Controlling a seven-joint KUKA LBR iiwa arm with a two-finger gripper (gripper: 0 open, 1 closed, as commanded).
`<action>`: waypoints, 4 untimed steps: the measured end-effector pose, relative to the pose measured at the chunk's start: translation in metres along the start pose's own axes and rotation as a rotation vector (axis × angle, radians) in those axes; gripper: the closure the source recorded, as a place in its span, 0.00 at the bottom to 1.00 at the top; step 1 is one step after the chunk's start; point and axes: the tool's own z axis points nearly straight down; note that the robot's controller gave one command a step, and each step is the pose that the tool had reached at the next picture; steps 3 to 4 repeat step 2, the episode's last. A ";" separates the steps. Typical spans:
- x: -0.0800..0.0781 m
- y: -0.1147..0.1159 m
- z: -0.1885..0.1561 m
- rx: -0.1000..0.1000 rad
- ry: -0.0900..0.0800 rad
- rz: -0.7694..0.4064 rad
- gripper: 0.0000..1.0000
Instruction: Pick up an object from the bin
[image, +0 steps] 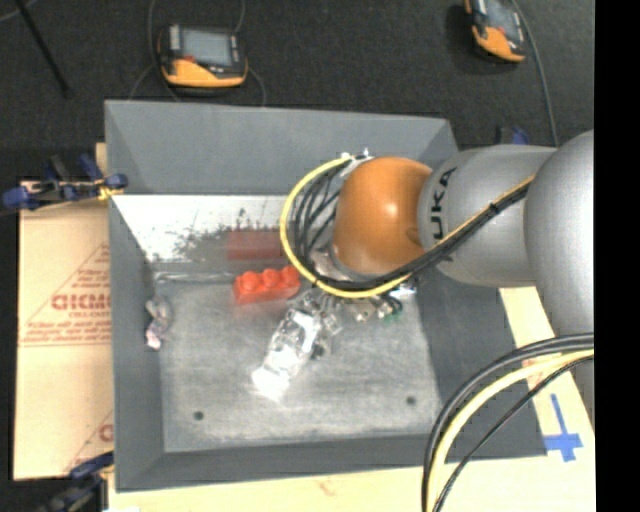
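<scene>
1. The gripper (322, 316) hangs low over the middle of the grey metal bin (300, 135), tucked beneath the wrist. From this angle we cannot tell whether it stands wide, narrow or closed on anything.
2. Right at its lower-left end we see a clear, whitish plastic piece (284, 358) lying slantwise on the floor. Its upper end is up against the gripper and its lower end points toward the near-left corner. We cannot make out whether it is gripped or merely touched.
3. Just up and left of the gripper, a red-orange studded block (265, 285) sits near the foot of the back wall, apart from the clear piece.
4. To the gripper's right we glimpse a small greenish bit (390, 311), half hidden under the wrist and too small to name.
5. Well apart, by the left wall, lies a small pale purple-grey thing (157, 322).
6. Above the gripper bulges the orange cover (375, 215), ringed by yellow and black cables (290, 215). The grey arm (500, 215) reaches in from the right.
</scene>
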 end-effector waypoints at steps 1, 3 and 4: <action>-0.002 -0.001 -0.006 0.000 0.001 0.005 1.00; -0.004 -0.004 -0.081 0.006 -0.002 0.013 1.00; -0.004 -0.004 -0.081 0.006 -0.002 0.013 1.00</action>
